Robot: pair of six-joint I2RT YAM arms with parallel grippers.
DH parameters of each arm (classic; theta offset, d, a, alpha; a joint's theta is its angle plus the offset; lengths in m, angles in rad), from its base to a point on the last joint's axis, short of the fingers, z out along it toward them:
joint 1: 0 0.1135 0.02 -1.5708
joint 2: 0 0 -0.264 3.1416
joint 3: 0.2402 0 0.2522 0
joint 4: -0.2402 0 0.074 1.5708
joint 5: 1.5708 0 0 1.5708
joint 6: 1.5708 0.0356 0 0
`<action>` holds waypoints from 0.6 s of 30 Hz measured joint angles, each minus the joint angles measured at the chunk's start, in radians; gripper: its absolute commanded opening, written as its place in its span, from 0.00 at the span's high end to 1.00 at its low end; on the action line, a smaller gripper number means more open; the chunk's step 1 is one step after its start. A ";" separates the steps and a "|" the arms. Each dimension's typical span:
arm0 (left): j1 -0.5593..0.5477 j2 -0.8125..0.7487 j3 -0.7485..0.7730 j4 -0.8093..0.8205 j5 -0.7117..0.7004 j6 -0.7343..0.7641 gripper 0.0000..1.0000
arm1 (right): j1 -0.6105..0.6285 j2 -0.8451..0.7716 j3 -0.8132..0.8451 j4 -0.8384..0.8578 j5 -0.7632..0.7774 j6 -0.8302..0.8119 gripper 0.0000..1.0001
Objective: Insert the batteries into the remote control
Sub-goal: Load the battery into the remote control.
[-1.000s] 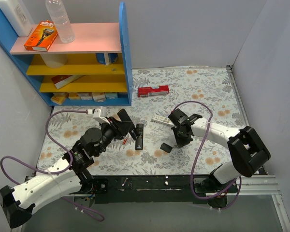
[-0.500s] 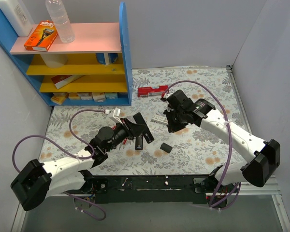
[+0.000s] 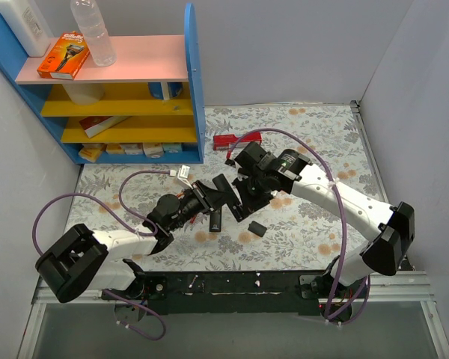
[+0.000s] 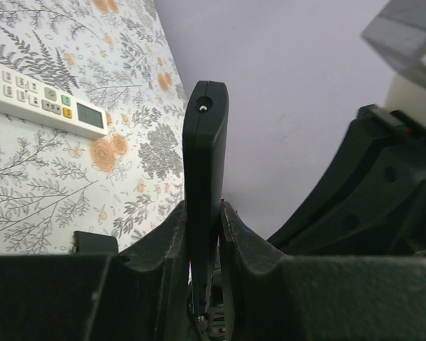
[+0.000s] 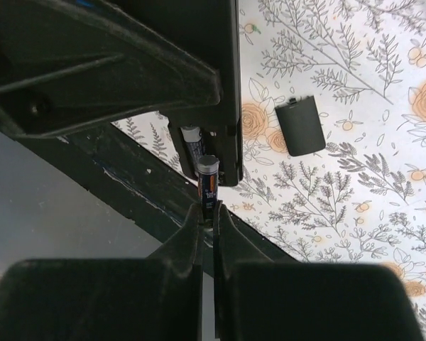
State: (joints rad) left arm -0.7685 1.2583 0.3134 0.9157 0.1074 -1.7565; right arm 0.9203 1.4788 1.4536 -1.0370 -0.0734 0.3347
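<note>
My left gripper [image 3: 223,194] is shut on the black remote control [image 3: 233,200] and holds it above the table. In the left wrist view the remote [image 4: 206,156] stands edge-on between the fingers [image 4: 172,234]. My right gripper [image 3: 247,191] is shut on a battery [image 5: 208,186] with a dark casing and an orange band. The battery's free end is at the open compartment at the end of the remote [image 5: 224,106]. Another battery [image 5: 192,145] lies inside the compartment. The black back cover [image 3: 258,228] lies on the table and also shows in the right wrist view [image 5: 300,125].
A slimmer black remote [image 3: 216,218] lies under the left gripper. A white remote [image 4: 42,99] lies on the floral cloth. A red object [image 3: 226,140] lies at the back by the blue shelf unit [image 3: 195,90]. The table's dark front edge [image 5: 128,185] is just below the grippers.
My right gripper moved left with the battery to the held remote. My left gripper moved right and lowered the remote toward it. The two grippers now meet above the middle of the table.
</note>
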 measured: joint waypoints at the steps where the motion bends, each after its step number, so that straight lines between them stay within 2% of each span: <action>1: 0.000 0.001 -0.002 0.012 0.003 -0.010 1.00 | 0.004 0.011 0.002 -0.005 -0.002 0.004 0.99; 18: 0.001 0.031 -0.037 0.089 0.016 -0.086 1.00 | 0.011 0.106 0.063 -0.089 -0.006 0.047 0.99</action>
State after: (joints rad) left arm -0.7677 1.2892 0.2764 1.0042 0.1230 -1.8423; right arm 0.9318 1.5852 1.5162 -1.1263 -0.0792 0.3813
